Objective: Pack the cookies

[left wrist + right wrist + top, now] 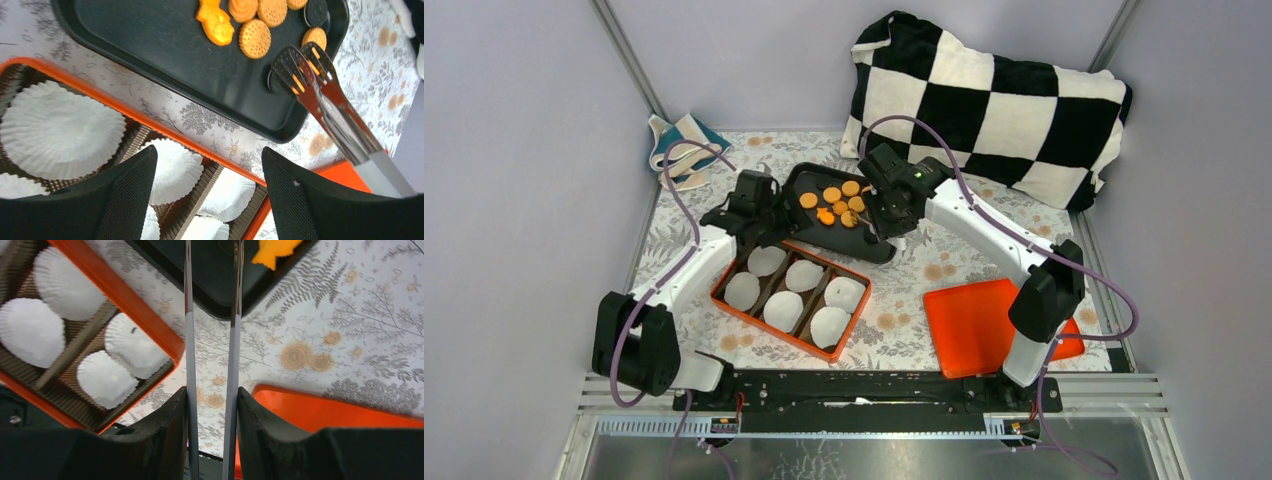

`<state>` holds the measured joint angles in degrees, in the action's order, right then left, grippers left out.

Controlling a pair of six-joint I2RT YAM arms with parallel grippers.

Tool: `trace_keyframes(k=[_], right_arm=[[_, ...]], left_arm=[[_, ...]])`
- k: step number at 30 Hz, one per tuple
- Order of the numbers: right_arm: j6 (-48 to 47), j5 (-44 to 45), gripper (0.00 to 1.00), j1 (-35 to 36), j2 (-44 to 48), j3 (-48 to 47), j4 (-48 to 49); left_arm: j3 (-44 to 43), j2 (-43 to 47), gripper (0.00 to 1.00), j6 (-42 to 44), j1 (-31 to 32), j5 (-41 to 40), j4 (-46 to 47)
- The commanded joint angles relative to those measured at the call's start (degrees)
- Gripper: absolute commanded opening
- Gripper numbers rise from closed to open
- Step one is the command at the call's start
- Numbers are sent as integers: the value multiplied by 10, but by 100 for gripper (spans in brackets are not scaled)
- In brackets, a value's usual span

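My right gripper [211,405] clamps the tongs [320,95], blades narrowly parted over the cookies [252,35] on the black tray [150,40]; a catch I cannot confirm; left gripper [207,165] gapes above the liners [60,130], leaving room.

Overhead view faces down; both close wrist views share the black tray [150,55].

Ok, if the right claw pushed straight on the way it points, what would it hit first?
The right claw grips tongs whose tips are over the black tray, so probably the tray floor beside the fish-shaped cookie; height above it is unclear.
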<state>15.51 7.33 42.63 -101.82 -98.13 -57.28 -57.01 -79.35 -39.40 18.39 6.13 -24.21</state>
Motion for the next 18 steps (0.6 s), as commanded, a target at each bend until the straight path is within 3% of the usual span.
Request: trace_keyframes(k=[1,6,9,13,18], right_arm=[[1,-42,0,22,19,-52,26],[-5,-30,0,34,-4,-77,22],[-11,-35,0,34,-12,-67,36],[-10,-49,11,34,-38,-73,34],[-8,3,12,35,-26,-40,35]], left_arm=[[-12,17,81,-13,-54,-11,-1],[-15,11,80,-16,-109,7,0],[-1,17,79,-12,-110,13,2],[22,23,79,-15,-110,28,14],[21,32,79,-10,-110,35,10]])
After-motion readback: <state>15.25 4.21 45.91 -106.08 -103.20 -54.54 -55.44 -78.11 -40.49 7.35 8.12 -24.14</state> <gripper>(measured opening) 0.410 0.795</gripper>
